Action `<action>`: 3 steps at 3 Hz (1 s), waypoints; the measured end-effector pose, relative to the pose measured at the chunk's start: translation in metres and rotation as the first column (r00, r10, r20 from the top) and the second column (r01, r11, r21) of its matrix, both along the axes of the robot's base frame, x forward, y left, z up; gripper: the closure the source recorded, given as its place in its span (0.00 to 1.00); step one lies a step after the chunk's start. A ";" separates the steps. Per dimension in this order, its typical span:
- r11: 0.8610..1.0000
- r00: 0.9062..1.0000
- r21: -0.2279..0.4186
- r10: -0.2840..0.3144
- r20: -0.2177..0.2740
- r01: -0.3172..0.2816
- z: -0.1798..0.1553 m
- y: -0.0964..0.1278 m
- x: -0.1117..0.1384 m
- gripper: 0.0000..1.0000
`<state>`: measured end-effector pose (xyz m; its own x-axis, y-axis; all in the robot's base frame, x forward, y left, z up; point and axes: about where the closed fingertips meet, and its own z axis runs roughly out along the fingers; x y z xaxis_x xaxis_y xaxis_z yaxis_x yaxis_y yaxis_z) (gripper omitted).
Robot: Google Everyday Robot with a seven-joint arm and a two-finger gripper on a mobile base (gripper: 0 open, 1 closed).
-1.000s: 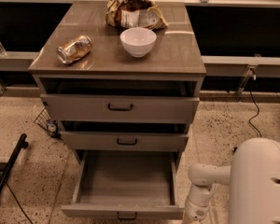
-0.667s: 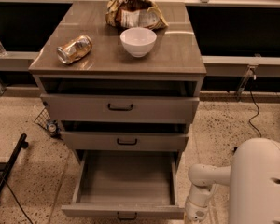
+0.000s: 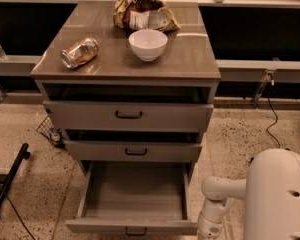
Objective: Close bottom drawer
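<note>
Camera view shows the bottom drawer (image 3: 135, 198) pulled well out at near centre; the gripper lies below frame by its right corner (open or closed, I cannot tell). An off-centre push could skew and jam it.

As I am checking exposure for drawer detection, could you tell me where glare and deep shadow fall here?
Camera view: glare streaks the cabinet top beside the white bowl; the gaps above the top drawer and middle drawer are deep shadow; the open bottom drawer is evenly lit inside; the pincer is out of frame, only the arm showing at lower right.
</note>
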<state>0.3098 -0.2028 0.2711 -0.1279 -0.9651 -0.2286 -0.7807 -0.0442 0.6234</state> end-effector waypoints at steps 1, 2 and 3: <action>1.000 0.999 0.005 0.029 0.037 -0.029 -0.009 0.010 -0.001 1.00; 0.997 0.993 0.016 0.070 0.093 -0.072 -0.028 0.030 0.005 1.00; 0.996 0.988 0.035 0.077 0.137 -0.083 -0.041 0.044 0.016 1.00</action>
